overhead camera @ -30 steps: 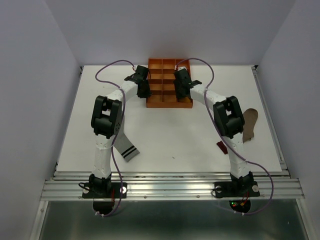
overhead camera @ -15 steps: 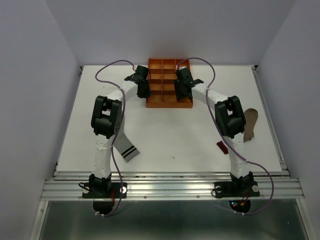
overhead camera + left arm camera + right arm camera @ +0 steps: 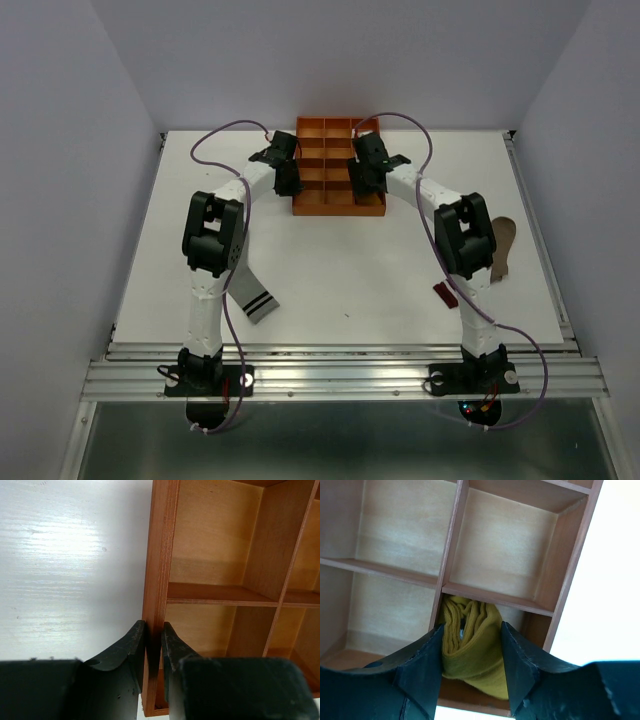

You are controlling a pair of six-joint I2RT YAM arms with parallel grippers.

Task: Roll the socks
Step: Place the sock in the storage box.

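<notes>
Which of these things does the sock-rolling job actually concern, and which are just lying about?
Job: rolled-up mustard-yellow sock; flat grey sock with black-white striped cuff; flat taupe-brown sock; orange wooden compartmented tray.
Lying about: white table.

The left arm [image 3: 203,300] and the right arm [image 3: 472,312] match: white tubular links joined by chunky black joint housings, each on a black base [image 3: 205,378]. A thin purple cable [image 3: 215,135] loops behind each pair of jaws and runs back along the arm. The jaws are matte black, curved and tapering, with faint pale specks. Small red and green lights [image 3: 472,406] show at the right base.
</notes>
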